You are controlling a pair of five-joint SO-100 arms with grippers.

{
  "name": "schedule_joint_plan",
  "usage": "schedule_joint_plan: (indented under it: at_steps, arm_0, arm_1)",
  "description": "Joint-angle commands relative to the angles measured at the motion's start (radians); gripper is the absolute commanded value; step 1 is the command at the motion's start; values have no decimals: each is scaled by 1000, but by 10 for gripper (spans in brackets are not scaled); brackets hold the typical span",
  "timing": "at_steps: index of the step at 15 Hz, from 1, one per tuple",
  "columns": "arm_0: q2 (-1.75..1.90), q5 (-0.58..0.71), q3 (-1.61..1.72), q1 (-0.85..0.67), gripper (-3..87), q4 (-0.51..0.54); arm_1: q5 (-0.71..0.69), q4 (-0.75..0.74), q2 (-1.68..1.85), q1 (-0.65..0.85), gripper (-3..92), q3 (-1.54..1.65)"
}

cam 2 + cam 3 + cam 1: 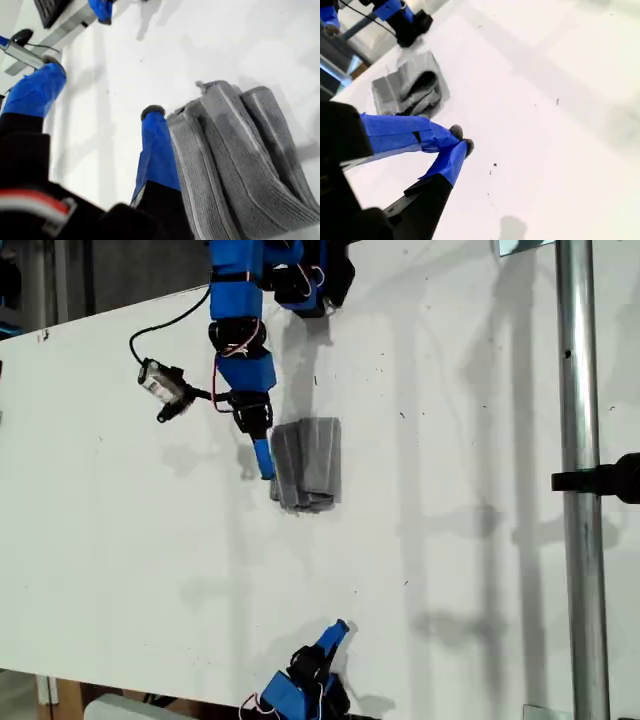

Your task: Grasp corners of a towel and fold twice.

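The towel (308, 464) lies folded into a small, thick grey bundle on the white table (470, 570), a little above the middle of the exterior view. Its striped layers stand bunched in the first wrist view (235, 165). My first gripper (263, 460) reaches down from the exterior view's top and is open (100, 92). One blue finger (156, 150) hovers above the towel's edge, and the towel is outside the jaws. My second gripper (338, 630) sits at the exterior view's bottom, far from the towel (410, 87), shut on nothing (461, 140).
A metal pole (580, 490) with a black clamp (612, 478) runs down the exterior view's right. A small camera on a black cable (160, 385) hangs beside the first arm. The table's edge crosses the exterior view's bottom left corner.
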Motion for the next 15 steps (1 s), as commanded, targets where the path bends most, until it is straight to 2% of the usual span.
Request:
schedule_joint_plan:
  at_steps: [1, 3, 5, 6, 7, 8, 9, 10, 12, 15]
  arm_0:
    - [8, 14, 3, -15, -26, -40]
    - [8, 34, 44, -32, -26, -46]
    - [8, 28, 132, -92, -26, -37]
    - [8, 28, 199, -127, -26, -35]
    - [6, 15, 227, -155, -23, 8]
    - [6, 49, 227, -175, -23, 31]
    - [6, 140, 227, -199, -22, 35]
    - [6, 262, 227, -216, -22, 37]
    - [6, 790, 227, -210, -24, 31]
    - [6, 762, 227, -212, -24, 35]
  arm_1:
    - [41, 91, 284, 37, 9, 166]
    - [195, 468, 653, 51, -2, 337]
    - [298, 755, 1043, 52, -3, 503]
    - [347, 850, 1048, 67, -3, 535]
    - [374, 884, 1058, 69, -3, 597]
    - [463, 953, 1049, 51, -3, 627]
    - [499, 1002, 1052, 48, 49, 627]
    - [522, 999, 1054, 21, 150, 623]
    - [457, 1008, 1055, 8, 147, 624]
    - [459, 1008, 1055, 3, 145, 624]
